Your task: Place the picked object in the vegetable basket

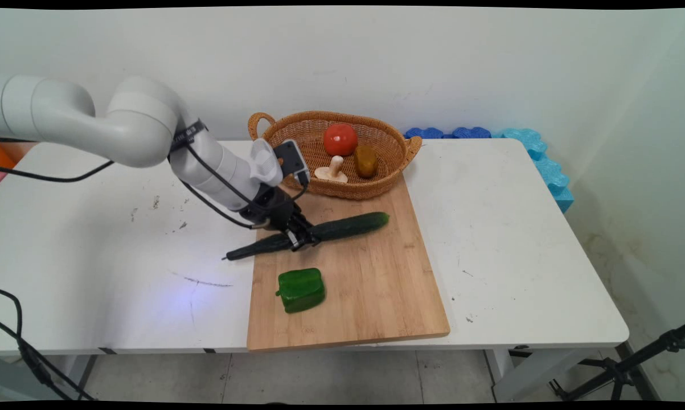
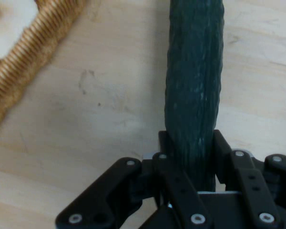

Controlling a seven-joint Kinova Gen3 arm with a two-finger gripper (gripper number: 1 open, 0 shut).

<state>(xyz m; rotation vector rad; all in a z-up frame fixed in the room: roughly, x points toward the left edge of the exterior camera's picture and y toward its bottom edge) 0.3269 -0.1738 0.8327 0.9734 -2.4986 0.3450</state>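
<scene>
Hand view: cucumber [image 2: 194, 95] seemingly between fingers [image 2: 168, 152]

There was one white table [image 1: 519, 239]. One wooden board [image 1: 370, 285] lay on it. I counted one long cucumber [image 1: 351, 225] and one green pepper [image 1: 300, 289] on the board. At the board's twelve o'clock stood one woven basket [image 1: 388, 171]. In it were three things: one red tomato [image 1: 340, 139], one brown potato [image 1: 365, 161] and one pale mushroom [image 1: 332, 170].
</scene>
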